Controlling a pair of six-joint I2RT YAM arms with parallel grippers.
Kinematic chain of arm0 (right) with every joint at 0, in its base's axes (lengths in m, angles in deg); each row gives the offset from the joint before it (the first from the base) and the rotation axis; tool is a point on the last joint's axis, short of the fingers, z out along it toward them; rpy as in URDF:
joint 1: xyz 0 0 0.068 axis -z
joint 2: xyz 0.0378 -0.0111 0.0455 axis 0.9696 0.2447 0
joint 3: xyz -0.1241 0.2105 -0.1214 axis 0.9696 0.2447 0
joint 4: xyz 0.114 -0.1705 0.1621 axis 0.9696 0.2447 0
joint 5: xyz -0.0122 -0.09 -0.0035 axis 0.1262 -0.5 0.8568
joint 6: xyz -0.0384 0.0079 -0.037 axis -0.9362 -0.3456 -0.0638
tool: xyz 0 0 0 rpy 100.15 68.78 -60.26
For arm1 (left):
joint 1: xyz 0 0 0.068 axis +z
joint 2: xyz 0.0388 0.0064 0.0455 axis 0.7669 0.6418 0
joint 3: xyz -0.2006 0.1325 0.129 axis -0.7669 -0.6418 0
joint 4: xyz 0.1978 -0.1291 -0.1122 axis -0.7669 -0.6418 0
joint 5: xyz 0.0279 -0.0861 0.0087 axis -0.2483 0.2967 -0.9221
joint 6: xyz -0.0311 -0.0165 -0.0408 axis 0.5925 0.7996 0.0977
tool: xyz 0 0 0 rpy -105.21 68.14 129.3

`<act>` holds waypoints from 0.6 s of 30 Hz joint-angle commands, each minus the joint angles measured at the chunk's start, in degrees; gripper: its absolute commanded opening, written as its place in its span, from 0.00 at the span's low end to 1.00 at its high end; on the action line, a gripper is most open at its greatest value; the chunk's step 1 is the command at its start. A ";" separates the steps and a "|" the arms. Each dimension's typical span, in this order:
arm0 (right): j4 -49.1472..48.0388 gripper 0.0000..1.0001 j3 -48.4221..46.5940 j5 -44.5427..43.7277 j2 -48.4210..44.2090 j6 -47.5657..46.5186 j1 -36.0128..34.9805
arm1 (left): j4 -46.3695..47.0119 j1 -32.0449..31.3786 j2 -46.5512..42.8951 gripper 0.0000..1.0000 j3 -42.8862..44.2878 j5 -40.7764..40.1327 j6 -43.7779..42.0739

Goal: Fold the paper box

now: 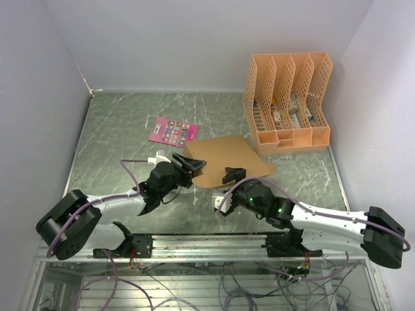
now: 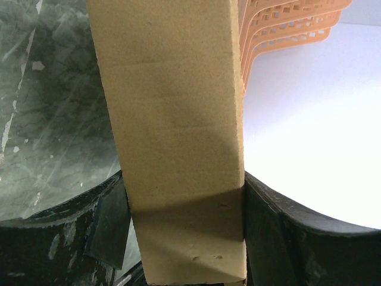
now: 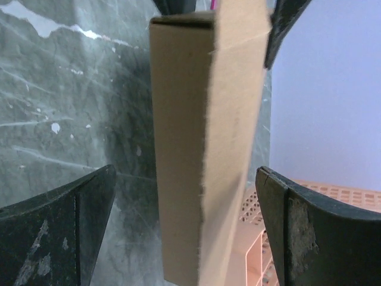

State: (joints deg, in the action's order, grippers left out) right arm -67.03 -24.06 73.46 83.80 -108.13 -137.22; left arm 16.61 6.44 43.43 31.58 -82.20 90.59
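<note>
Fingers [image 2: 286,238] of the left gripper [image 1: 189,165] are clamped on the paper box [image 1: 227,159]. In the left wrist view a strip of brown corrugated cardboard fills the whole gap between them and touches both inner faces, so the jaws stand fairly wide but have hold of the cardboard.

Fingers [image 3: 53,232] of the right gripper [image 1: 233,175] are spread fully apart. In the right wrist view the cardboard runs up between them, with bare space on both sides. This gripper holds nothing.

From above, the paper box is near the middle of the dark green marbled table [image 1: 130,116], just beyond both grippers. It appears as a broad brown sheet. Its left edge is in the left gripper, and the right gripper is at its near edge. The right wrist view shows two cardboard faces meeting along a fold line. How far the remaining flaps are folded cannot be determined.

An orange lattice file organizer [image 1: 288,103] stands at the far right of the table, close to the far right corner of the box. A small pink printed card [image 1: 172,131] lies flat on the table just left of the box.
</note>
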 commanded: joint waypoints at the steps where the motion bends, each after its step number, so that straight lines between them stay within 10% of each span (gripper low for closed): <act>1: -15.90 1.00 4.89 -7.03 2.47 -3.88 -1.13 | 2.63 0.49 -1.13 0.62 0.34 2.14 2.08; 18: -22.96 0.52 1.20 -5.60 13.04 -4.81 0.31 | 1.09 0.69 -4.42 0.63 -0.07 4.00 3.41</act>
State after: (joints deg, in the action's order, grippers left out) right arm -87.89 -20.70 66.99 95.95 -113.74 -137.42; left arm 15.32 7.33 41.88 31.36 -80.45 92.65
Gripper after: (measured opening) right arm 0.592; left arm 0.739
